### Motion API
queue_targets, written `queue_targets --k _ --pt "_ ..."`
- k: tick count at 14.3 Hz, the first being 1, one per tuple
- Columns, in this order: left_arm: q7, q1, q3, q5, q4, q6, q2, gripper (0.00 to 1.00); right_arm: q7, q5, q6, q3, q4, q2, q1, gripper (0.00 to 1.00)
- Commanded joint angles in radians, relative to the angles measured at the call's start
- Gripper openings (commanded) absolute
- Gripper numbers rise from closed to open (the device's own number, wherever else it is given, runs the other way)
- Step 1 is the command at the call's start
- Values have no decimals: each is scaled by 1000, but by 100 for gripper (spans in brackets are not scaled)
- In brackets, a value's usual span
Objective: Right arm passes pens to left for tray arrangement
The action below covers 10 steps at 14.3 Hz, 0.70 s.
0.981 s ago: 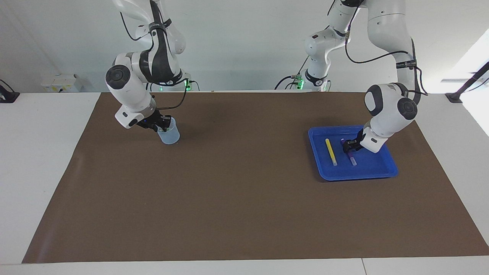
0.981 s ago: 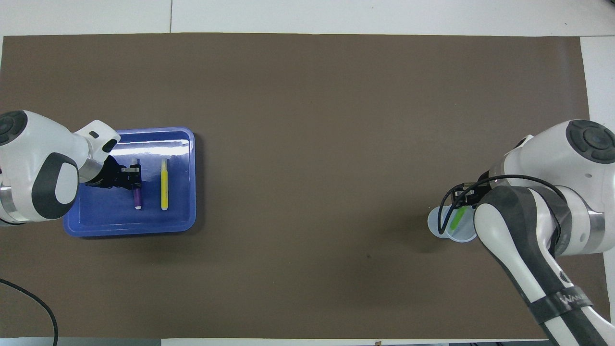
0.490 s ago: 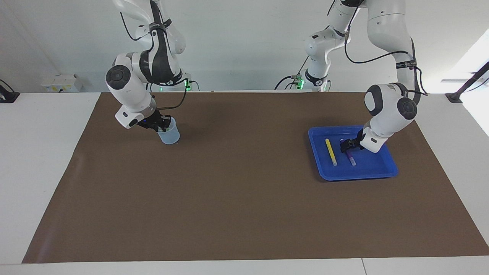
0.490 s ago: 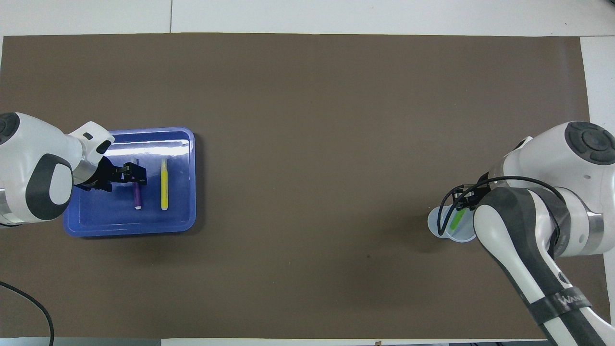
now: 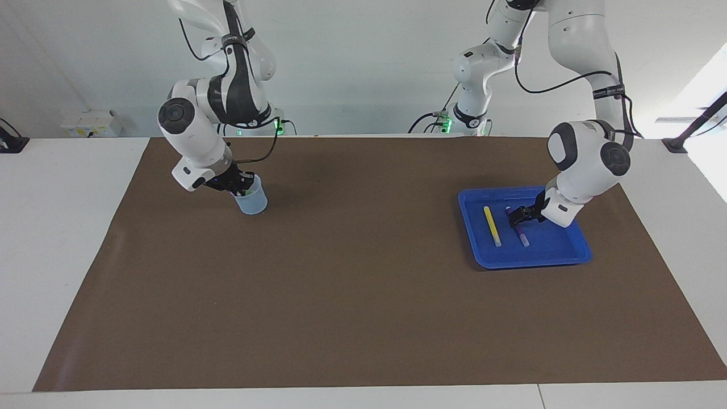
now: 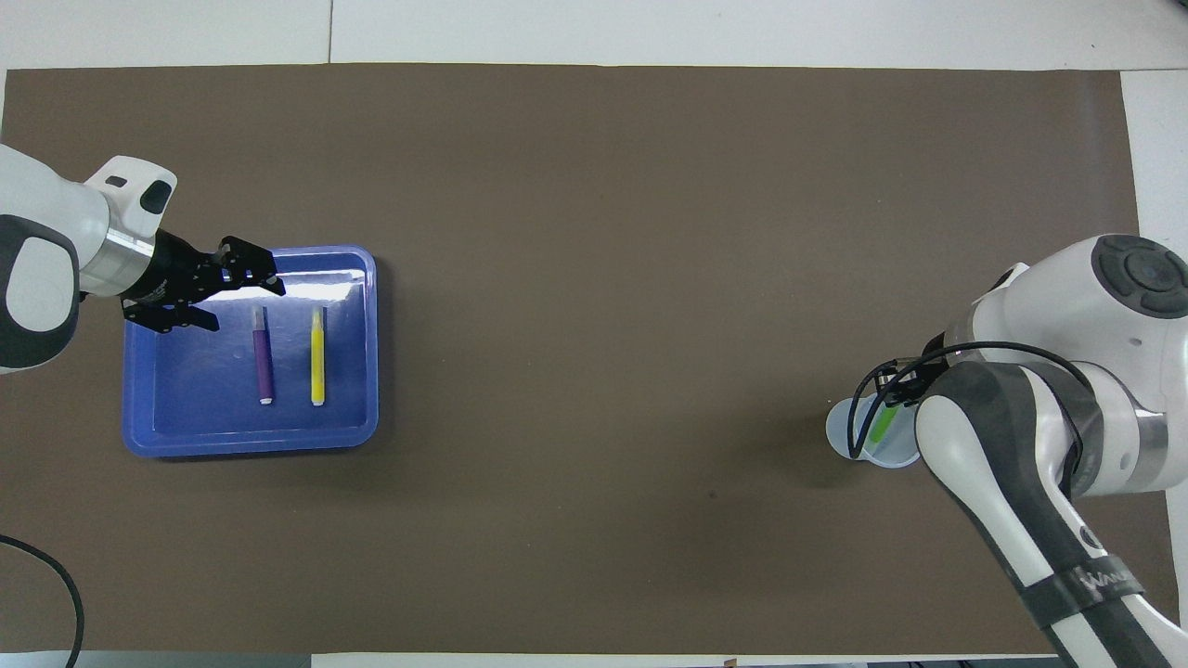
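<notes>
Now left end effector spread wide, empty, over blue tray near worktop's left-arm end, purple pen and yellow pen lying inside, right end effector clamped on green pen in translucent cup.

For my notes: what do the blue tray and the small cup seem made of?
Tray: probably glossy plastic; a bright glare streak runs along its floor and its corners are rounded.
Cup: likely translucent, slightly frosted plastic; the green pen shows through its open mouth.

No legible text: the black strap on the right arm bears lettering too small to read.
</notes>
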Motion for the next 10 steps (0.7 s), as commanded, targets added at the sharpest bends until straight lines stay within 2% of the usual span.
queue_targets --k 1,3,5,7,9,10 --pt "-262 -73 4 -60 113 -94 -7 100 -37 25 -166 7 158 -2 -13 3" --pt "-455 -91 -45 -109 133 -105 -49 100 -33 25 -293 12 318 -3 8 3" --pt "-594 -92 -74 -164 130 -104 -99 100 -25 54 -353 13 422 -3 25 4" --pt "-727 -91 -91 -218 130 -98 -132 100 57 193 -335 13 440 -3 23 4" --pt "-888 -91 -102 -268 132 -93 -147 100 227 287 -257 16 434 -3 34 4" --pt "-954 -91 -102 -288 132 -91 -155 100 304 313 -223 16 430 -3 86 4"
